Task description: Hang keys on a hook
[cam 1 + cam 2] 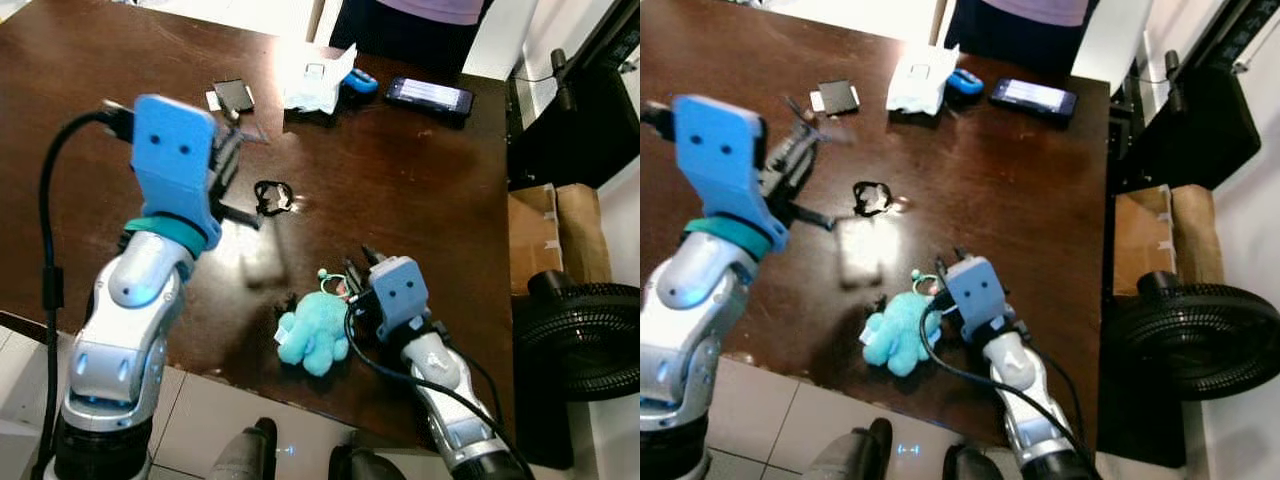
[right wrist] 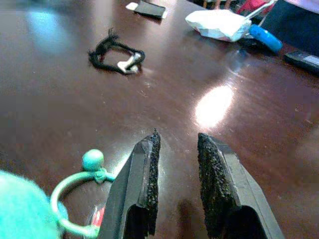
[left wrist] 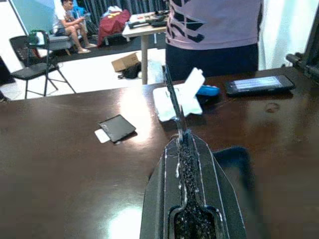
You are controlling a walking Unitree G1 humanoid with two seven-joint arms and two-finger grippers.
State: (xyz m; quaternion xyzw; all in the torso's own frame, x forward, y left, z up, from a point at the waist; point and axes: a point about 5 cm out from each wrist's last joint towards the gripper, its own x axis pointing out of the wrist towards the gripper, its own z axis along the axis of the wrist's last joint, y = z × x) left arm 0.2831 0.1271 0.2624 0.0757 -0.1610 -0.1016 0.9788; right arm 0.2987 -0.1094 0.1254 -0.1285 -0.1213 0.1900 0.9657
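- The keys, on a teal plush keychain [image 1: 313, 333], lay near the bottom centre of the left eye view, on the dark table [image 1: 420, 190] by its near edge.
- The right gripper [image 2: 177, 164] sat just beside its teal ring [image 2: 75, 199], fingers narrowly parted, gripping nothing.
- The left gripper [image 3: 178, 129] hovered raised, pinching a thin hook-like piece.
- Likely light and squashy; the stiff ring looked the surer hold.

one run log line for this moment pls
right gripper: open, beside teal loop of plush keychain | left gripper: shut, raised over table
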